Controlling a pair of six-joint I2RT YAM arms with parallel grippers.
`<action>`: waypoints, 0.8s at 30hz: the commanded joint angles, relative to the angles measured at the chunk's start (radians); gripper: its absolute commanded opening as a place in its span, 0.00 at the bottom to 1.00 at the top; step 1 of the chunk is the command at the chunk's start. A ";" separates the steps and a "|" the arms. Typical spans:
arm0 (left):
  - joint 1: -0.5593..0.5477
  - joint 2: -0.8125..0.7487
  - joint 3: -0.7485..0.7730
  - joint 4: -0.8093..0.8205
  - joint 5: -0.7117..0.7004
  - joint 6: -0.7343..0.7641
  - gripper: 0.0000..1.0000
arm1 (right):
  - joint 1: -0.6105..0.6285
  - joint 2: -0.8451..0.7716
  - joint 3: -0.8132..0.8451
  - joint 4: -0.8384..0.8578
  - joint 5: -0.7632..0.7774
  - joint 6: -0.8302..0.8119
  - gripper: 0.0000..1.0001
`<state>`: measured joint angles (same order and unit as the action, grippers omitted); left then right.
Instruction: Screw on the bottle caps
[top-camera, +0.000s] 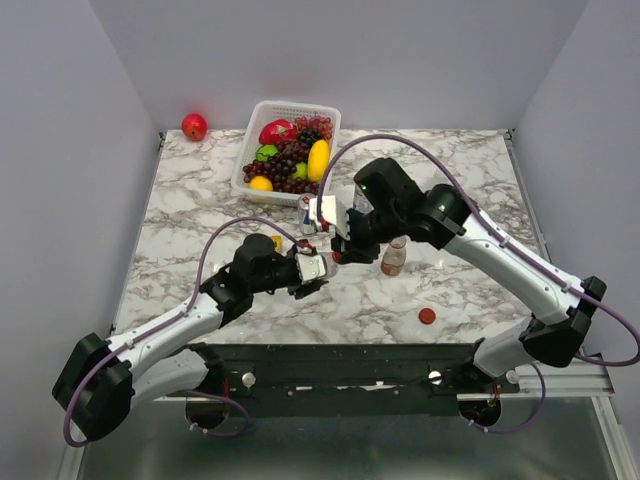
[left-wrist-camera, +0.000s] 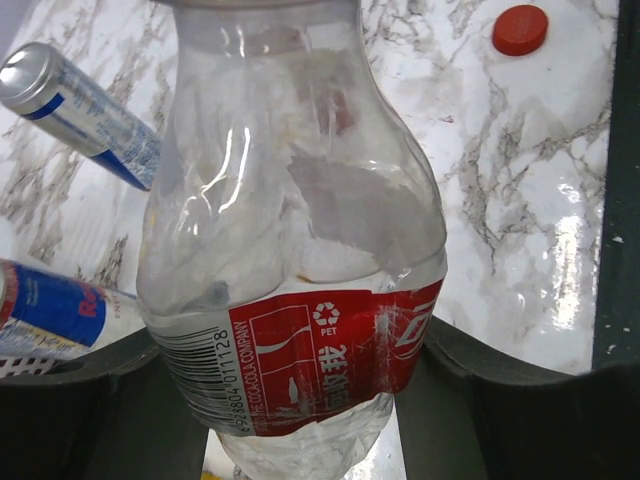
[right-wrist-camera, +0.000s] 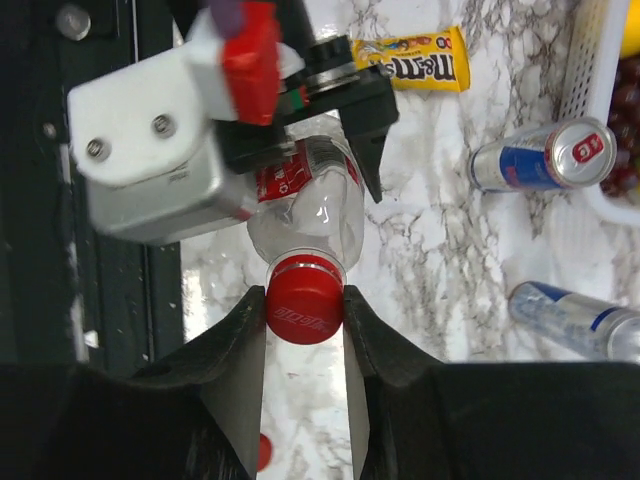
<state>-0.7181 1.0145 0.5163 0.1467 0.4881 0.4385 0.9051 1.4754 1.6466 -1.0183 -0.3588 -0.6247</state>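
While the left claw (left-wrist-camera: 300, 400) is closed around a short red-labelled bottle (left-wrist-camera: 300, 250), the right claw (right-wrist-camera: 305, 312) pinches a red cap (right-wrist-camera: 303, 310) sitting on the bottle's neck.
Beside the left claw, a soda can (left-wrist-camera: 80, 100) stands upright on the marble table (top-camera: 200, 210). The two claws face each other with the bottle between them. Just beside the right claw, on its right, a second bottle (top-camera: 393, 257) stands upright, and a loose red cap (top-camera: 427, 316) lies well apart from both claws.
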 joint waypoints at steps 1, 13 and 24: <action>-0.018 -0.057 0.044 0.252 -0.040 -0.004 0.00 | -0.052 0.098 0.041 0.070 0.009 0.338 0.35; -0.043 -0.053 0.088 0.121 -0.241 0.045 0.00 | -0.127 0.287 0.263 -0.035 0.003 0.848 0.29; -0.038 -0.019 0.065 -0.087 -0.154 -0.019 0.00 | -0.219 0.272 0.485 -0.040 -0.101 0.700 0.78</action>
<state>-0.7540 1.0004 0.5610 0.1165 0.2321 0.4450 0.7105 1.7695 1.9739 -1.0748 -0.4049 0.1459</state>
